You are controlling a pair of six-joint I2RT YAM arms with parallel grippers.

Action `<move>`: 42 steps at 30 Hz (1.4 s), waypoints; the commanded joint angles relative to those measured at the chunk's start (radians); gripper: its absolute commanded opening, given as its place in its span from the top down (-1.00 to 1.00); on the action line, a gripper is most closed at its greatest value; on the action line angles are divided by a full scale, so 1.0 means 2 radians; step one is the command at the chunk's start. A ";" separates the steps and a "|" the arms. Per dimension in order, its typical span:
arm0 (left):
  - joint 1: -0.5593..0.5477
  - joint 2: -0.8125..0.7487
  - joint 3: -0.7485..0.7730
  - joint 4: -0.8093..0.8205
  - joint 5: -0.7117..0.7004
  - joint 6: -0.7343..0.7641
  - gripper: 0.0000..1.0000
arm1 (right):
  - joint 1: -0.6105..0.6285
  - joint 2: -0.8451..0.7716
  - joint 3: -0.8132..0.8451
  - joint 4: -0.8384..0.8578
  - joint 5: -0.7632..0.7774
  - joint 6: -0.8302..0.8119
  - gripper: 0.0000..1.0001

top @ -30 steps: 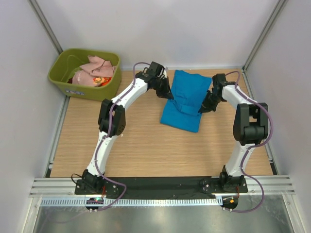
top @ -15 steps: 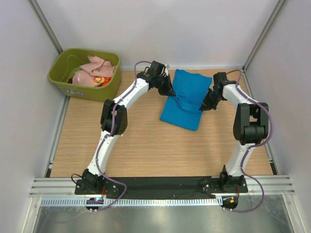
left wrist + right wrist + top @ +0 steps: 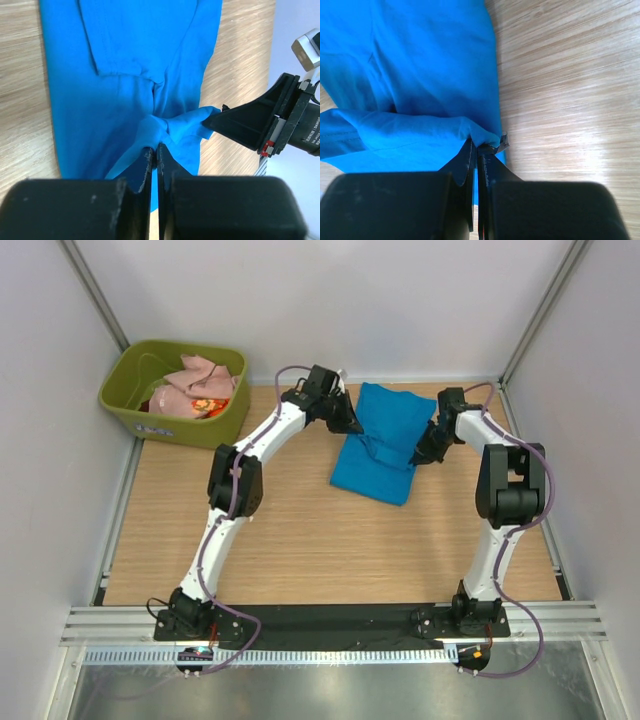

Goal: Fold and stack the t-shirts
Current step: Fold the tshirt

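The bright blue t-shirt (image 3: pixel 380 445) lies partly folded on the far middle of the wooden table. My left gripper (image 3: pixel 350 426) is shut on its left edge; in the left wrist view the jaws (image 3: pixel 154 150) pinch a bunched fold of blue cloth (image 3: pixel 125 75). My right gripper (image 3: pixel 424 453) is shut on the shirt's right edge; in the right wrist view the jaws (image 3: pixel 478 149) pinch a cloth corner with a small tag. The pale pink t-shirt (image 3: pixel 195 380) and the red-orange patterned t-shirt (image 3: pixel 207 406) lie crumpled in the tub.
The olive-green plastic tub (image 3: pixel 140 412) stands at the far left corner. White walls and metal frame posts close in the table on three sides. My right gripper's black body (image 3: pixel 260 122) shows in the left wrist view.
Both grippers have moved only a little, and the blue shirt's folded shape and length are about the same as before.
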 commanded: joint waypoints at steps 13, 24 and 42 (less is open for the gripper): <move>0.013 -0.061 -0.025 -0.086 -0.119 0.067 -0.30 | -0.009 0.003 0.119 -0.114 0.062 -0.015 -0.22; -0.006 -0.196 -0.216 -0.108 -0.115 0.109 -0.22 | 0.142 -0.034 0.056 -0.082 0.157 0.064 -0.13; -0.016 -0.282 -0.347 -0.094 -0.098 0.114 -0.17 | 0.156 0.107 0.186 -0.062 0.250 0.042 0.04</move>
